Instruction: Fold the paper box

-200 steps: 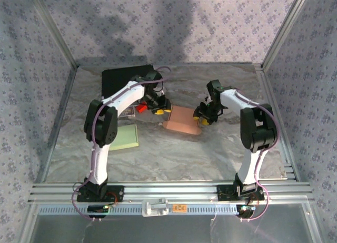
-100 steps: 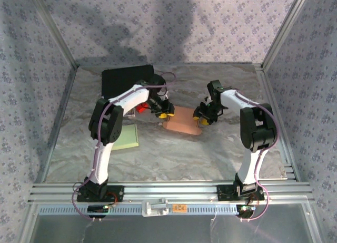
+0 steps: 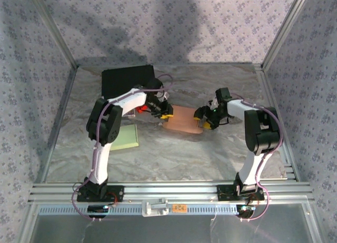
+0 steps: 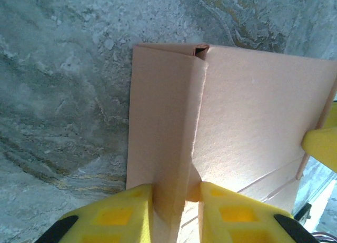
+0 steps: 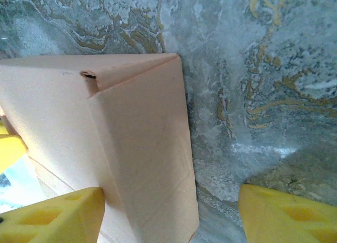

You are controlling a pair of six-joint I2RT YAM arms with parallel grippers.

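Where L claw (image 4: 171, 209) pinches, card (image 4: 253, 111) ridges.

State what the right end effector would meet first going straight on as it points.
Probably the paper box, whose side wall lies between the right end effector's open fingers; then the table. Depth is unclear.

No legible text, numbers or brands. The orange tag (image 3: 179, 207) on the front rail (image 3: 158, 193) carries dark marks, too small to read.
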